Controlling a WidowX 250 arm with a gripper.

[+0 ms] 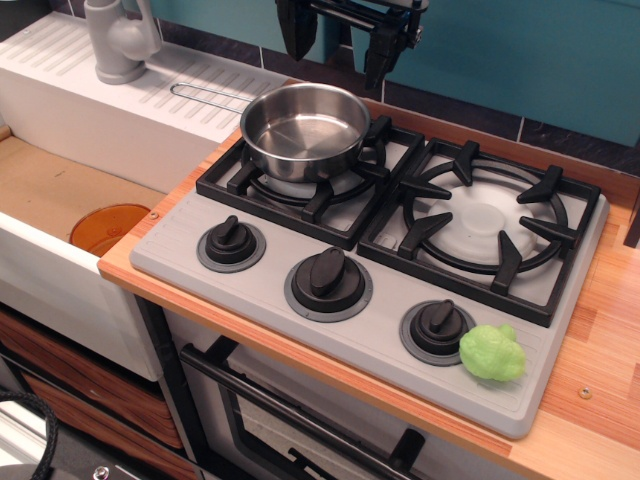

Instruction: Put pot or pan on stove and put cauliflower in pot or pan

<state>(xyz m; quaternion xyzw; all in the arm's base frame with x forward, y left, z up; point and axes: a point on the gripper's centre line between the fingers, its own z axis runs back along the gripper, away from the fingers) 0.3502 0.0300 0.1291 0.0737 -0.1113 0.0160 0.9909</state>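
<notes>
We list a steel pan resting on the grate of the upper-left burner of the stove, its thin wire handle reaching out toward the white sink unit at the upper left of the frame. We judge the first half of the task done, since the pan already sits on the stove. The cauliflower, a small lime-green lump, lies at the lower right of the frame on the grey stove panel, touching or just beside the rightmost of the three black knobs and well apart from the pan. The end effector hangs at the top centre of the frame above and behind the pan, its two dark fingers spread apart and holding nothing. An orange disc lies in the sink basin at left, and a grey tap stands at the top left. Risks, as we judge them: the cauliflower sits near the front edge of the stove and bench, so a glancing grasp could roll it off; the knob beside it may foul one finger; a careless release could nudge the light pan off its grate.
</notes>
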